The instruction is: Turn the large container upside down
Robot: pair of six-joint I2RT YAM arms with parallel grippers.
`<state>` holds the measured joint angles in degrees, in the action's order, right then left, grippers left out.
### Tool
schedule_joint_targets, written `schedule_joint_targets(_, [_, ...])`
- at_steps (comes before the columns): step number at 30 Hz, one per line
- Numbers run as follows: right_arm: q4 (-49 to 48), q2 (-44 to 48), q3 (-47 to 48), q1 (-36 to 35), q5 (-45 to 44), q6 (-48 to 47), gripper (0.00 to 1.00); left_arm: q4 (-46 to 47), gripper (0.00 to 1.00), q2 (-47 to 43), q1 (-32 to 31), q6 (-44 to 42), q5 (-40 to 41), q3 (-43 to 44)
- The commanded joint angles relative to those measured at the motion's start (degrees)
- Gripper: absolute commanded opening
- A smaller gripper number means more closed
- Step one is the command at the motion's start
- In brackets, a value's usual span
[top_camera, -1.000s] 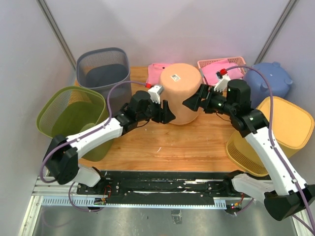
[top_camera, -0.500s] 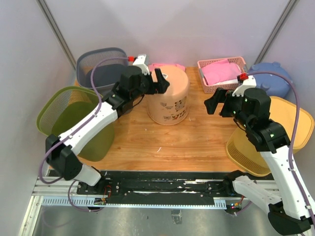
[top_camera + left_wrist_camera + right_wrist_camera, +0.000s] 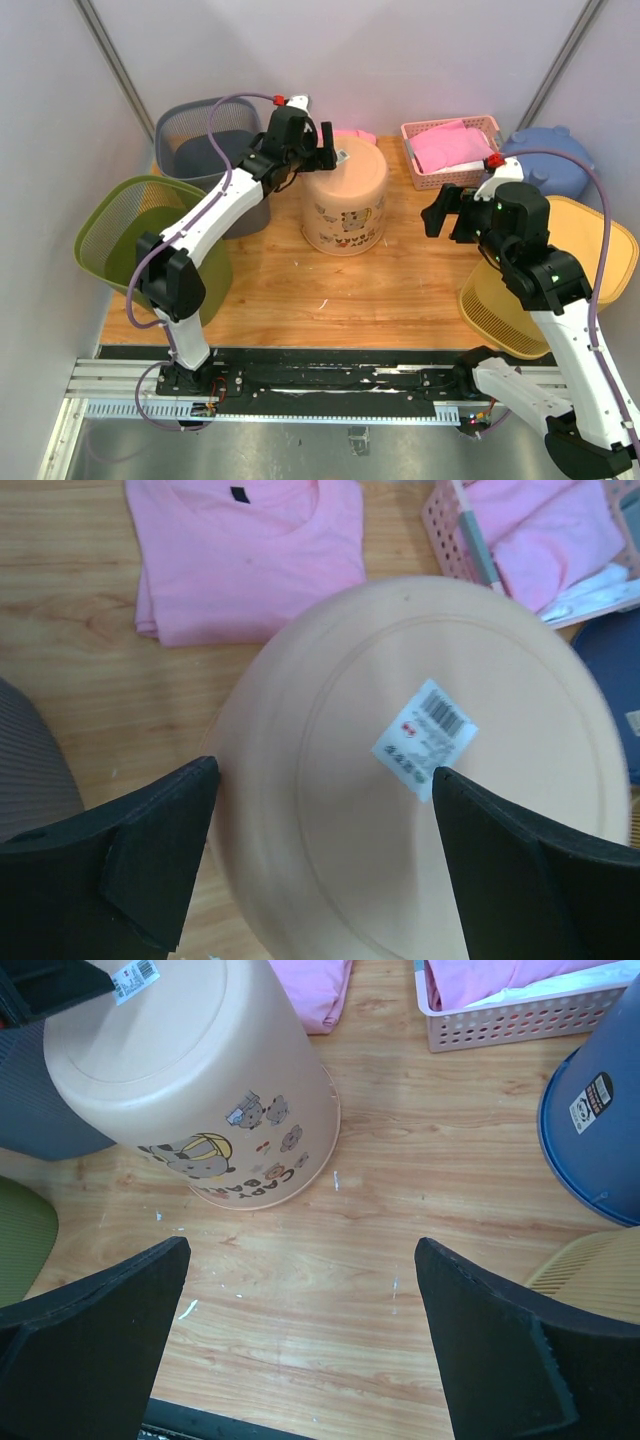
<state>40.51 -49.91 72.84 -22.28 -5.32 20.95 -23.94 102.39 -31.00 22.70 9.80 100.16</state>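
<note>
While it stands mouth-down on the wooden table, toward the back, the large peach plastic bucket looks already inverted.
The left gripper hovers spread wide just above its upturned base. The right gripper, equally spread, hangs well apart, holding nothing. The smooth, tapered walls probably feel light, slightly flexible and slippery, so the rim or opposite sides seem the safest hold.
</note>
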Motion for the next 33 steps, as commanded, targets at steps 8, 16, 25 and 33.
schedule_joint_targets(8, [1.31,1.04,1.08,-0.66,-4.22,-1.10,0.98,6.74,0.90,1.08,-7.26,4.91,-17.69,-4.60])
schedule_joint_targets(16, [2.66,1.51,1.21,-0.66,-4.87,-2.06,0.98,18.55,0.90,8.33,-10.83,11.59,-24.83,0.03])
schedule_joint_targets(25, [1.58,4.53,-0.96,-0.66,5.10,-9.84,0.97,15.23,0.95,0.08,-9.71,4.49,-20.60,2.72])
schedule_joint_targets(33, [-2.73,-3.13,-3.29,-5.93,23.28,-14.41,0.93,3.71,0.99,-17.93,-5.87,-1.29,-7.07,-0.72])
